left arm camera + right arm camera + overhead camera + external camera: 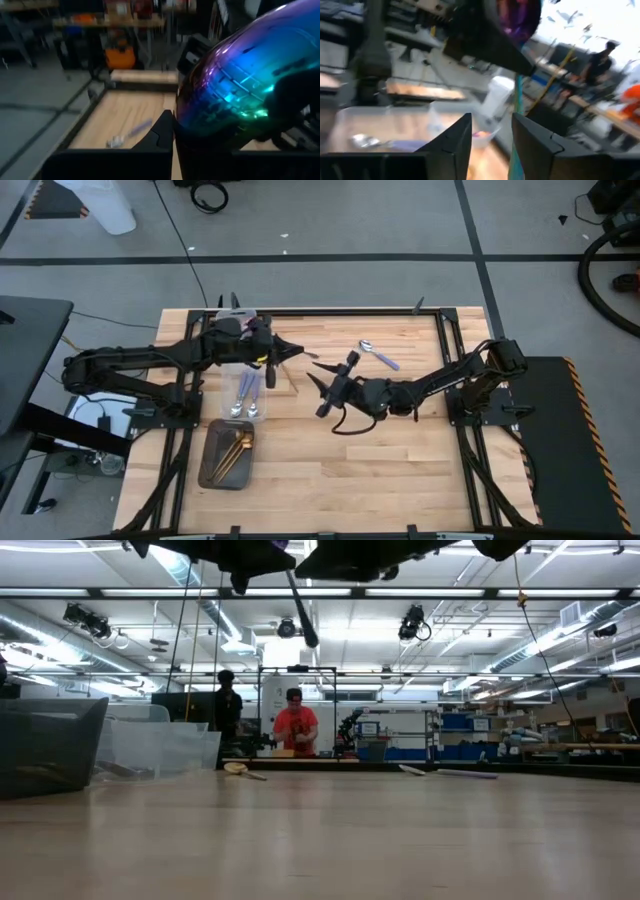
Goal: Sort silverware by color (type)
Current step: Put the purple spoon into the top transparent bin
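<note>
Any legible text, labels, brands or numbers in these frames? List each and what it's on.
None can be read.
Signs and boxes on the back-room shelving: too small to read.
Purple spoon, clear bin, dark tray, table: no print visible.

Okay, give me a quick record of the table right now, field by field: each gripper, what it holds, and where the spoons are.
left gripper: shut on iridescent spoon, beside the clear bin
right gripper: mid-table, fingers apart, holding nothing
clear bin: purple-and-blue spoons inside
dark tray: gold spoons inside
loose spoon: purple-handled, lying on the table beyond the right gripper
</note>
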Controlling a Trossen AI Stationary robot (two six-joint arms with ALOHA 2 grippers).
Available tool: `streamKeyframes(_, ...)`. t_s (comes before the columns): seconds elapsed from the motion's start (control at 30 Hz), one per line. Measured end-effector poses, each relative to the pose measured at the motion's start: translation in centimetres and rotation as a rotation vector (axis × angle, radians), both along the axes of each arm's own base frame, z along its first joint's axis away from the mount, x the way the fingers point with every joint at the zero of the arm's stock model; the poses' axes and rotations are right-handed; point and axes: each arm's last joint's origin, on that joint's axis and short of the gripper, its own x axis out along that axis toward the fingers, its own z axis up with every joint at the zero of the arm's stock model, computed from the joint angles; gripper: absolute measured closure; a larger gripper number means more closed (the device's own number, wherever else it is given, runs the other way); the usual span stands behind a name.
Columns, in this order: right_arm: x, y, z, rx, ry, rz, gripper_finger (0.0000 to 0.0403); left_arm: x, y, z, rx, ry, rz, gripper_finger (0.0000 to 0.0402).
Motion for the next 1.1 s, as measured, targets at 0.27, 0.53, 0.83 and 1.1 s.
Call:
streamKeyframes(0.27, 0.0, -0.5, -1.9, 0.151, 0.095, 0.043, 0.0241, -0.6, 0.5, 1.1, -0.002, 0.203, 0.04, 0.0392)
streamKeyframes(0.53, -0.1, -0.5, -2.7, 0.194, 0.153, 0.056, 0.0245, -2.3, 4.0, 2.0, -0.044, 0.297, 0.2, 0.0392)
streamKeyframes(0.83, 0.0, -1.1, -2.8, 0.203, 0.153, 0.037, 0.0245, -5.0, 7.7, 3.2, -0.088, 0.443, 0.361, 0.0389)
streamKeyframes(1.1, 0.1, -1.9, -2.9, 0.236, 0.154, 0.065, 0.0245, -7.6, 10.7, 2.7, -0.187, 0.577, 0.507, 0.0387)
